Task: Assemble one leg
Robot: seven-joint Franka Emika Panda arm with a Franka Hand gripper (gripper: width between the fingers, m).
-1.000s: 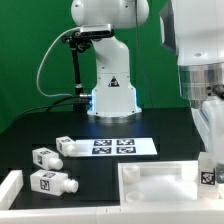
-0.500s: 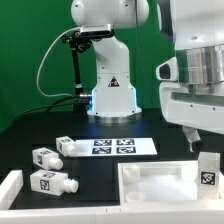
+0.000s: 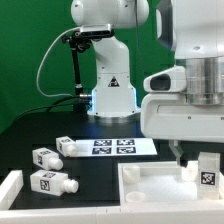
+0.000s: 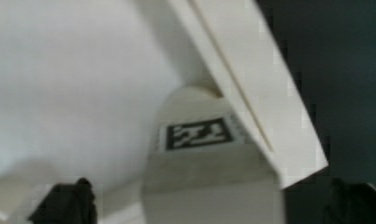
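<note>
Hovering over the panel at the exterior view's right, above an upright leg standing at the panel's right corner; three more legs lying on the table: one at the marker board's left end, one nearer and further left, one nearest. Gripper spread wide in the wrist view, dark fingertips apart with nothing between them, tagged leg just beyond. Risks from here, as judgement: descending off-centre and knocking the leg over, or catching a finger on the panel's raised rim, since leg and rim sit close together.
</note>
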